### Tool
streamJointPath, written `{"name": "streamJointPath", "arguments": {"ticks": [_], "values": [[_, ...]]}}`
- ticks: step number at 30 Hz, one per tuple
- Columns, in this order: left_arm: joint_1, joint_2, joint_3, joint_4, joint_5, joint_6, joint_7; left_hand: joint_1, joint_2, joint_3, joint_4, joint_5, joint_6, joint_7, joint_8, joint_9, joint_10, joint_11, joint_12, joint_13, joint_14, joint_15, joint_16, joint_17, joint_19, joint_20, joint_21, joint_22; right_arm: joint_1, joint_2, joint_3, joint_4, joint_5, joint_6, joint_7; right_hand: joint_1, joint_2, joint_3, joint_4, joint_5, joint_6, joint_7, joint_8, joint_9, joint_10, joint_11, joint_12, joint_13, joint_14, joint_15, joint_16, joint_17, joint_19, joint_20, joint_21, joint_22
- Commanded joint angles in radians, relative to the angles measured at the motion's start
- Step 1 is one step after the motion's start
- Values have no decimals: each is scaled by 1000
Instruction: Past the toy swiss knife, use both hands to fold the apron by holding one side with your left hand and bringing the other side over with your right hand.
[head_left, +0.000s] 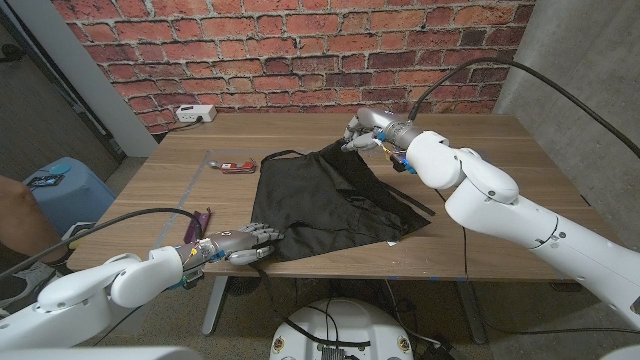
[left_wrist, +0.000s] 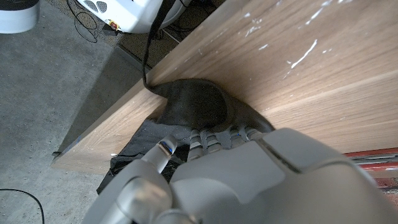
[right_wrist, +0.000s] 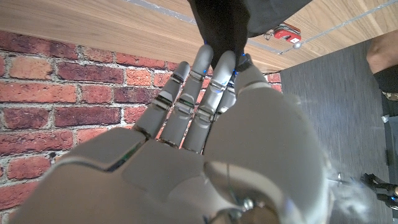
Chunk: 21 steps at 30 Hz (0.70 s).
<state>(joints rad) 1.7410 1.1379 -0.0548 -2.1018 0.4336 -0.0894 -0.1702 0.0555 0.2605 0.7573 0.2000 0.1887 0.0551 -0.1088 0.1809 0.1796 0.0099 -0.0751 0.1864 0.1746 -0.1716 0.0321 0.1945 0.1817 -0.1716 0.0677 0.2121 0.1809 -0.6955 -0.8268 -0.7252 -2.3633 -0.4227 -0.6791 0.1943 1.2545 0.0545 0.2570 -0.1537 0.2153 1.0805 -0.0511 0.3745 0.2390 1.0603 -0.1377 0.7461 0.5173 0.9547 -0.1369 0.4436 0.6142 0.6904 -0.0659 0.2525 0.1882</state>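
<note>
At seven o'clock on the table (head_left: 520, 190), your left hand (head_left: 238, 244) rests open at the near-left corner of the black apron (head_left: 320, 205), spread at centre. Toward eleven o'clock lies the toy swiss knife (head_left: 234, 166), just beside the cloth. At one o'clock, your right hand (head_left: 366, 131) pinches the apron's far corner, lifted.

Lab-like test space: brick wall (head_left: 290, 50) (maybe wallpaper), wooden table (head_left: 500, 160), cables.

Glossy white rounded arm shells end in metallic grey, segmented fingers on the left hand (head_left: 240, 243) and right hand (head_left: 365, 130); black cables trail from both forearms.
</note>
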Motion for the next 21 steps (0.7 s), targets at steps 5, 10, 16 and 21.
{"name": "streamJointPath", "arguments": {"ticks": [5, 10, 16, 21], "values": [[-9, 0, 10, 8, -2, -10, 8, -45, -53, 10, 0, 5, 0, -5, 2, 2, -5, 0, 10, 4, -24, 5, 0, 1, -177, -6, -3, 0, 23, 19, -4, -14, 34, 44, 22, 14, 2, -4, -1, 0, 9, 7, 5, 3, 1, 6, -4, 1, 14, -104, -7, 8, 11, -27, 10, 2], [-17, 2, 16, 14, -4, -12, 13, -45, -53, 10, 0, 5, -1, -6, 2, 2, -5, 0, 10, 4, -24, 4, -1, 1, -177, -5, -3, 0, 27, 23, 0, -14, 50, 60, 26, 16, 3, -8, -1, 0, 8, 5, 5, 4, 3, 10, -4, 1, 16, -104, -11, 8, 12, -27, 11, 2], [-29, 8, 25, 21, -6, -17, 17, -45, -53, 12, -1, 5, -1, -6, 2, 2, -5, 1, 10, 4, -24, 5, 0, 1, -177, -6, -3, 0, 43, 36, -7, -2, 71, 84, 42, 19, 5, -10, 0, 0, 9, 6, 4, 4, 2, 10, -5, 3, 19, -104, -14, 10, 13, -27, 12, 3], [-33, 12, 29, 23, -10, -16, 21, -45, -53, 12, -1, 5, 0, -6, 2, 2, -5, -1, 9, 4, -24, 5, 0, 1, -177, -6, -3, 0, 55, 46, -13, 4, 82, 98, 49, 22, 6, -13, -1, 0, 8, 8, 4, 5, 0, 10, -5, 5, 21, -104, -17, 11, 13, -27, 12, 3]]}}
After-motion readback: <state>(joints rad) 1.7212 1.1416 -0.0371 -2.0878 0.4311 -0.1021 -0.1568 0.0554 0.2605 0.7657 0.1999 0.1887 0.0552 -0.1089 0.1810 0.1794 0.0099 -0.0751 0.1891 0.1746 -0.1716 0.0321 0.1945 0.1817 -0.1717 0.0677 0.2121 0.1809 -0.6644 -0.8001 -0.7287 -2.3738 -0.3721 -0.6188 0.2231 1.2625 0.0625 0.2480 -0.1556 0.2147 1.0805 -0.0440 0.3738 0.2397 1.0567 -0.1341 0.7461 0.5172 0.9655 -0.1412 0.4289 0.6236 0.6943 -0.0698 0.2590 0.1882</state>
